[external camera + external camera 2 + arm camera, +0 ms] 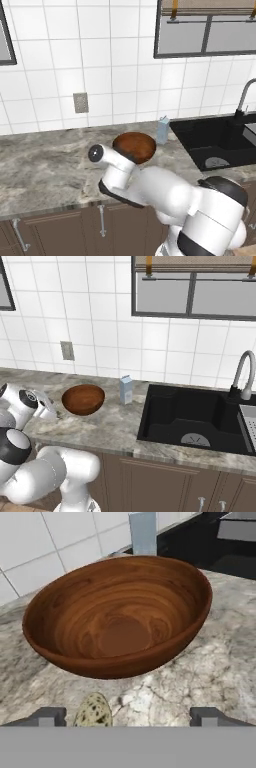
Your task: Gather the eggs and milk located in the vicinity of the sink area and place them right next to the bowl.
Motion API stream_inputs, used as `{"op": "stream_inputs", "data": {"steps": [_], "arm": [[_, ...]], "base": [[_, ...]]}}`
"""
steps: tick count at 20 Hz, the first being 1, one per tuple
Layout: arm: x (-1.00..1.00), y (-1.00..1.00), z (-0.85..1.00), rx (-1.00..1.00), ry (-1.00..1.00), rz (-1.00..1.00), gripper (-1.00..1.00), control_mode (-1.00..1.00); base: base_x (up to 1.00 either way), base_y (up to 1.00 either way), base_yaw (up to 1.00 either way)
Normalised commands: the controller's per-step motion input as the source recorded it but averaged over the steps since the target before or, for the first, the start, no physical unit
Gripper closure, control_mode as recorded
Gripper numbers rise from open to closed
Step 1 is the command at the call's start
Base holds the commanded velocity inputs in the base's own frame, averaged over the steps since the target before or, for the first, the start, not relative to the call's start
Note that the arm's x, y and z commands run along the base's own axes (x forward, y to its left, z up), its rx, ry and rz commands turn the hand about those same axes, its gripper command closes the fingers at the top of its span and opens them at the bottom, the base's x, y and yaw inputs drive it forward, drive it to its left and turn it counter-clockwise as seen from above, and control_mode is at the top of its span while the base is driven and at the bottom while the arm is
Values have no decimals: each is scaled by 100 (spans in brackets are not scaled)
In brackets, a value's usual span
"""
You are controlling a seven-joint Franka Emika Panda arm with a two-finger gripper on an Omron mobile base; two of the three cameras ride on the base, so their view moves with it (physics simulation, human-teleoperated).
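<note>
Reddish-brown wood of the bowl (117,614) is seen straight ahead of the jaws, which are spread wide and released. The gripper (127,717) is held low over the marble counter (220,657). A speckled egg (93,712) lies between the fingertips (49,716), nearer the left one, just before the bowl. The milk (143,533) is stood beyond the bowl, beside the sink (192,418).
</note>
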Motion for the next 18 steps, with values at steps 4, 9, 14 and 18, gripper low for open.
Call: {"op": "stream_inputs", "data": {"steps": [4, 9, 14, 18], "arm": [[-62, -26, 66, 7, -9, 0, -100, -100], [-66, -49, 47, 9, 6, 0, -100, -100], [-47, -55, 49, 9, 28, 0, -100, -100], [-20, -53, 51, 6, 22, 0, -100, -100]], "base": [[0, 0, 0], [0, 0, 0], [0, 0, 0], [0, 0, 0]]}}
